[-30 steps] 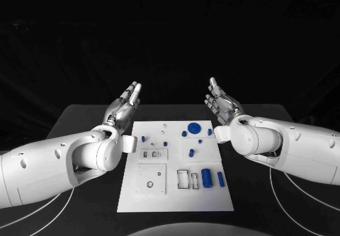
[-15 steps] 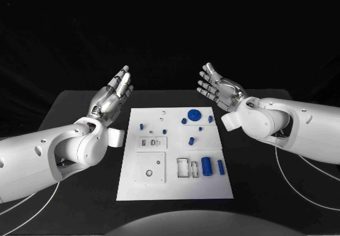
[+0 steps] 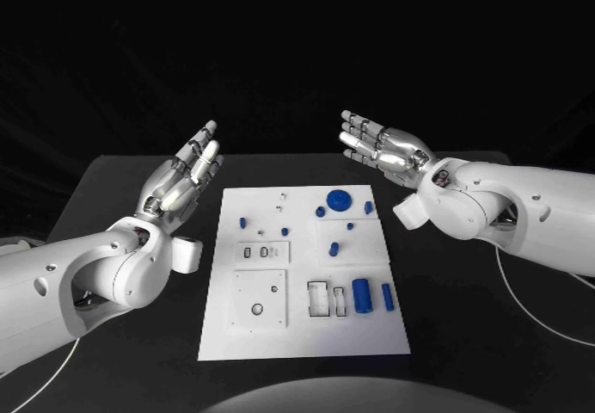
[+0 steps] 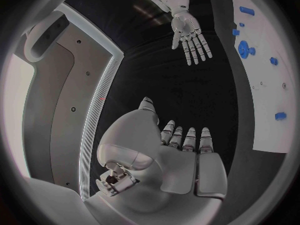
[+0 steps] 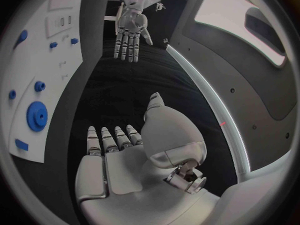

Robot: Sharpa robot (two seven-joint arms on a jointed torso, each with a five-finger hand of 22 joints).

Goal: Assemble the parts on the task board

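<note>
White flat task board (image 3: 306, 340) lies mid black worktop (image 3: 471, 344), small blue parts (image 3: 361, 295) on it; any lettering seems unreadable. My left robot hand (image 3: 181, 178) and right robot hand (image 3: 384, 151) hover spread, holding nothing.

The right hand (image 5: 128, 160) is seen from its palm side, its fingers straight and apart over the black desk (image 5: 125, 85), holding nothing. Across from it the left hand (image 5: 132, 29) reaches in with fingers spread, also holding nothing. Beside both lies the white task board (image 5: 44, 60), carrying a large round blue disc (image 5: 37, 116) and several smaller blue parts (image 5: 39, 86).
</note>
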